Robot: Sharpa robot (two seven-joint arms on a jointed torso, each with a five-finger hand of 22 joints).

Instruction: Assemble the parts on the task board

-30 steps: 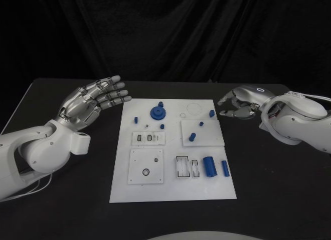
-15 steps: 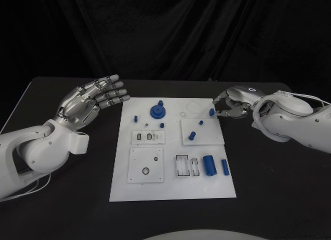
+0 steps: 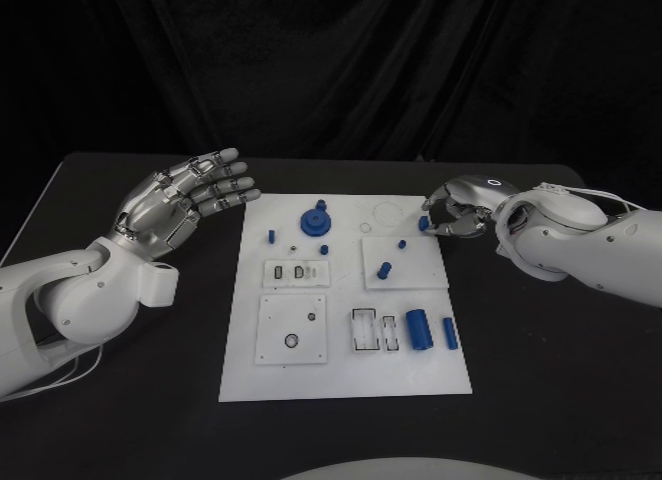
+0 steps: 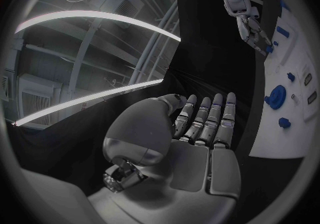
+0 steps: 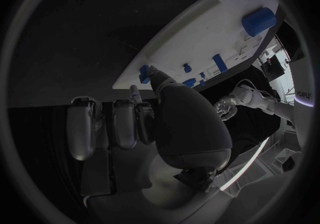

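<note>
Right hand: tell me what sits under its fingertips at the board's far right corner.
Under the right hand, a small blue part sits at the far right edge of the task board. The fingers cover part of it, so contact cannot be judged.

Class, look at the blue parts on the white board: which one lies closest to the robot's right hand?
The small blue piece at the task board's far right edge, right beside the right hand's fingertips. The gear-like blue part and the two blue cylinders lie much farther off.
</note>
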